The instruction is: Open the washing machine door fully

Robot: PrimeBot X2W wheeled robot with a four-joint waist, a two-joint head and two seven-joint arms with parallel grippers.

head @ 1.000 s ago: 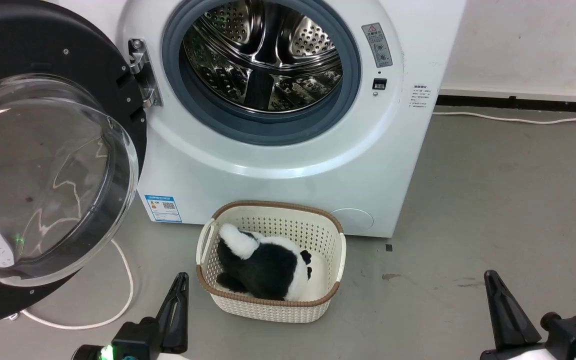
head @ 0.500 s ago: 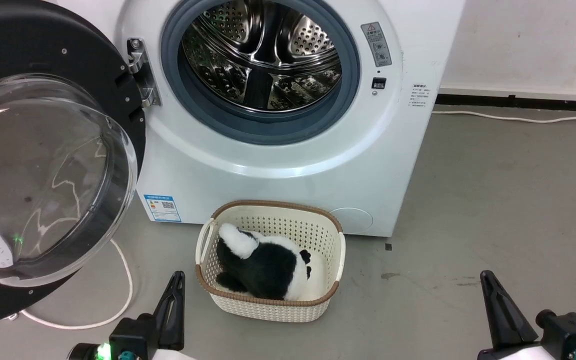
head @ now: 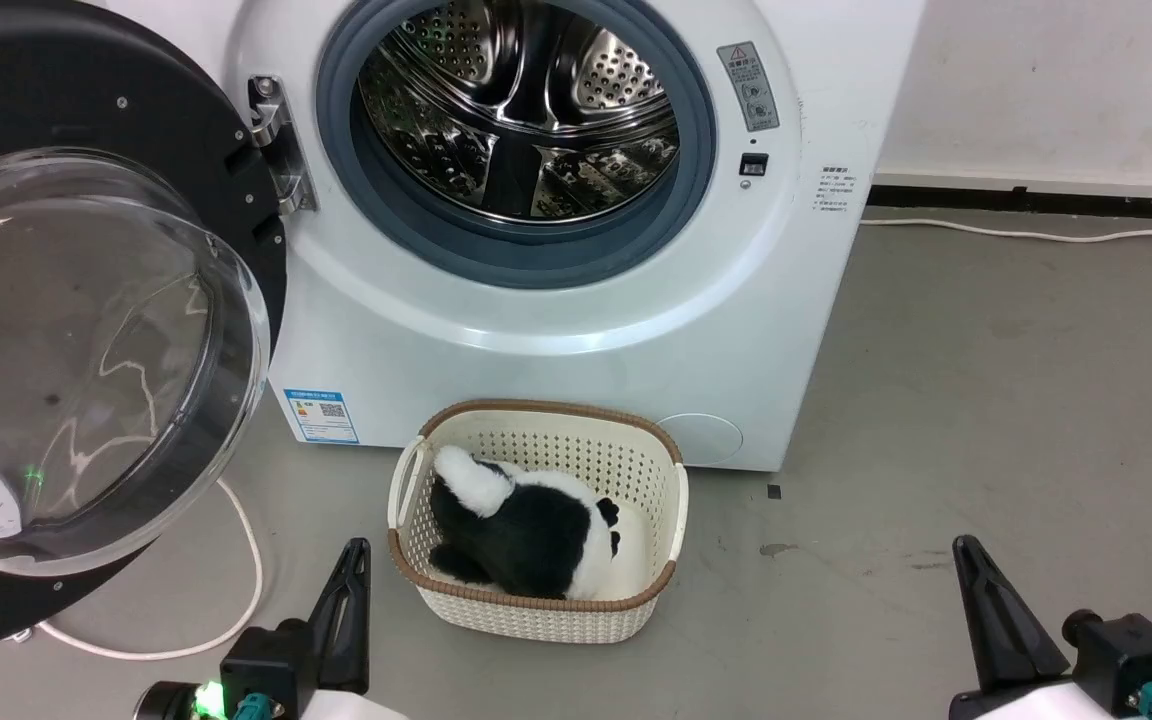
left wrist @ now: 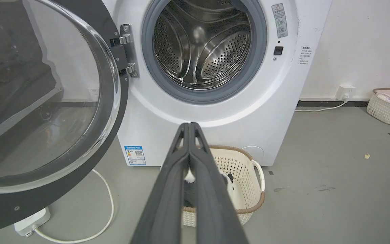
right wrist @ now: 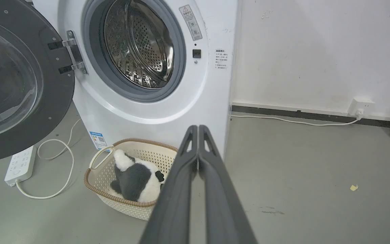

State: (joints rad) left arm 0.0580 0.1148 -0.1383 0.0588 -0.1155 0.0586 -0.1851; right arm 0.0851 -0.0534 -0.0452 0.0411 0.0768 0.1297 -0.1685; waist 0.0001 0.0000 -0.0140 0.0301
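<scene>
One washing machine door (head: 96,330), one washing machine (head: 556,370), one plush panda (head: 526,530).

One washing machine (head: 576,330), one door (head: 166,100), two baskets (left wrist: 245,169) (left wrist: 386,110), one plush panda (head: 526,530), two pincers (left wrist: 189,124) (right wrist: 197,127).

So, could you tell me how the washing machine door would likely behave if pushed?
The washing machine door likely swings as one rigid piece about its metal hinge. Its bulging glass bowl looks smooth, probably slippery, and fairly heavy.
</scene>
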